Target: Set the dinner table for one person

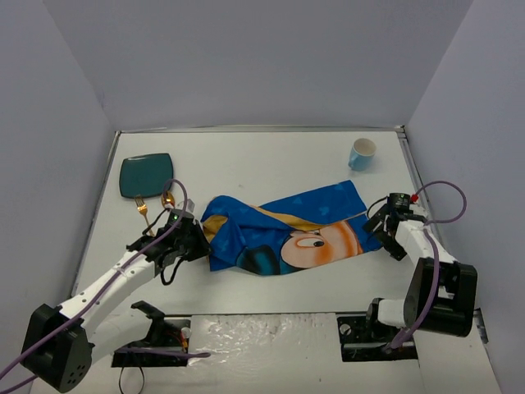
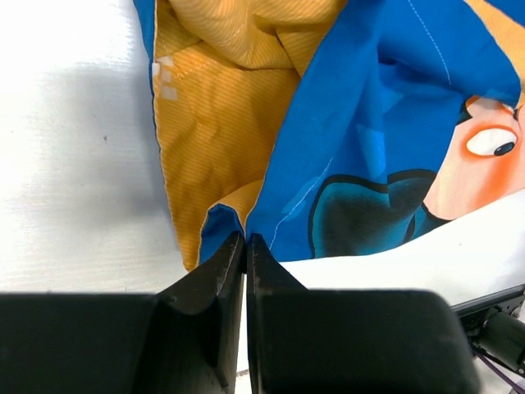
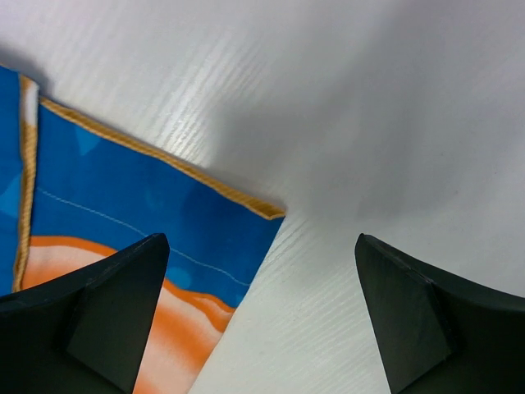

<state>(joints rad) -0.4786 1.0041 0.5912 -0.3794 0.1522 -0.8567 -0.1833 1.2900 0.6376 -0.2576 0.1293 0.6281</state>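
Observation:
The blue Mickey Mouse placemat point(image 1: 287, 231) lies crumpled and partly folded on the white dinner table point(image 1: 262, 160), its orange underside showing at the left. My left gripper point(image 1: 195, 240) is shut on the placemat's left edge; in the left wrist view the closed fingertips point(image 2: 245, 240) pinch a blue fold of the placemat point(image 2: 369, 123). My right gripper point(image 1: 382, 225) is open and empty at the placemat's right corner; in the right wrist view the placemat's corner point(image 3: 246, 217) lies flat between the spread jaws point(image 3: 261, 246).
A teal square plate point(image 1: 146, 175) sits at the back left, with a gold fork point(image 1: 143, 210) and spoon point(image 1: 168, 199) just in front of it, close to my left arm. A blue-and-white cup point(image 1: 362, 153) stands at the back right.

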